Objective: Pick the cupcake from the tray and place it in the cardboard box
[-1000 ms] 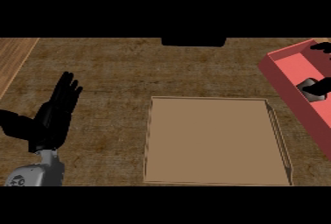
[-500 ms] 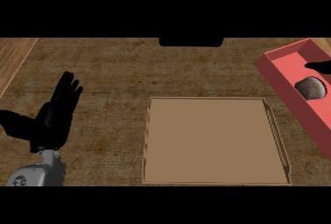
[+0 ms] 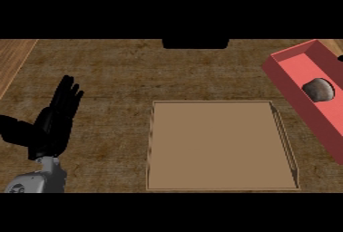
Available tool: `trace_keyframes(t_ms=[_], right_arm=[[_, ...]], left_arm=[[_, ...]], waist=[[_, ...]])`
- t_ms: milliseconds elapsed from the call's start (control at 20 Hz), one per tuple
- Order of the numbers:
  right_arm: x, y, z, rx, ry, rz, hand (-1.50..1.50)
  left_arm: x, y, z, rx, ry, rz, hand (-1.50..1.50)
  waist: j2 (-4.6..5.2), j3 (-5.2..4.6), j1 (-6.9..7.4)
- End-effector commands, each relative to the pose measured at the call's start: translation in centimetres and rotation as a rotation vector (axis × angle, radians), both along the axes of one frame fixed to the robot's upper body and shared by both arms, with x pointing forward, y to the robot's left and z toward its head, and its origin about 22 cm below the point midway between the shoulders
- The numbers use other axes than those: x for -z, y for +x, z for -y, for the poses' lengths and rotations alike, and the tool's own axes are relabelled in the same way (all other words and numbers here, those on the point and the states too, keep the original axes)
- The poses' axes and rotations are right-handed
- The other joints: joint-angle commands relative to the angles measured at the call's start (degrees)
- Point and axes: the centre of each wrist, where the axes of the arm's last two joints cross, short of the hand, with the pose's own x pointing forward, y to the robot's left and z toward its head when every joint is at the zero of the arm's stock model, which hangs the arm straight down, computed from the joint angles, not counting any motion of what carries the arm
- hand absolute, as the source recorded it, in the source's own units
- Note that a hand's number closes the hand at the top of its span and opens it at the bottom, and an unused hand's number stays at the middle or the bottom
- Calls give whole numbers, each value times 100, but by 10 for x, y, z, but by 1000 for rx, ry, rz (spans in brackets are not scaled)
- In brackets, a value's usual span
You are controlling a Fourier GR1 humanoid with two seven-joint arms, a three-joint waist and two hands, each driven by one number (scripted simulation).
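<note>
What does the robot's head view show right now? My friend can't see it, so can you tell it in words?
A dark cupcake sits in a red cardboard box at the right edge, with no hand on it. A tray lies flat in the middle of the brown counter. The left hand rests open at the left, fingers up.

The cardboard box at two o'clock is coral red, holding a dark grey-brown cupcake point(image 3: 319, 89). The tray is plain tan inside. The counter point(image 3: 120, 72) shows a mottled brown weave pattern. At eight o'clock, the left hand point(image 3: 53, 124) is black on a grey forearm point(image 3: 40, 179).
</note>
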Motion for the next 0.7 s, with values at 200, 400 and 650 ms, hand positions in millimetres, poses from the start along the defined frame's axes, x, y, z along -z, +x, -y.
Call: trace_keyframes(t_ms=[200,400,650], right_arm=[[6,-49,64,72,129,100,-150],[27,-76,86,64,138,150,-150],[20,-88,100,70,139,130,-150]], left_arm=[[-11,-4,8,28,-5,-18,0],[-1,5,0,34,-6,-9,0],[3,13,3,14,15,-10,0]], waist=[[10,2,37],[34,3,42],[26,0,27]])
